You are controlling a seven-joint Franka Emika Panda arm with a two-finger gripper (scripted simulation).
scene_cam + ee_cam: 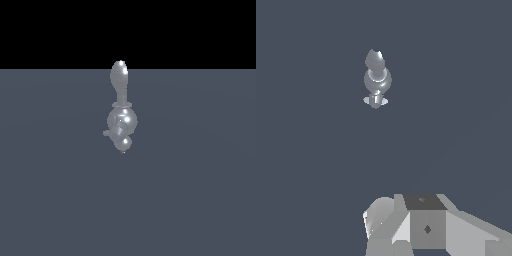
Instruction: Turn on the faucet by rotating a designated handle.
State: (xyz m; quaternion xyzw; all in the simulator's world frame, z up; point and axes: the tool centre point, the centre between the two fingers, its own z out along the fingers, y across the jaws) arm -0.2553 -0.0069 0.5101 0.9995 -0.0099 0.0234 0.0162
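A shiny metal faucet (121, 119) stands on the flat grey floor in the middle of the exterior view. It has a long rounded part (119, 76) at the far end, a round body, a short stub handle (107, 133) sticking out toward the exterior view's left, and a small ball-shaped knob (124, 144) at the near end. In the wrist view the faucet (377, 80) is small and far off. Grey blocky parts of my gripper (423, 210) show at that view's edge, well apart from the faucet. Its jaws are not clearly seen. The gripper is not in the exterior view.
The grey floor (190, 190) spreads flat all around the faucet. A black background lies beyond its far edge. No other objects show.
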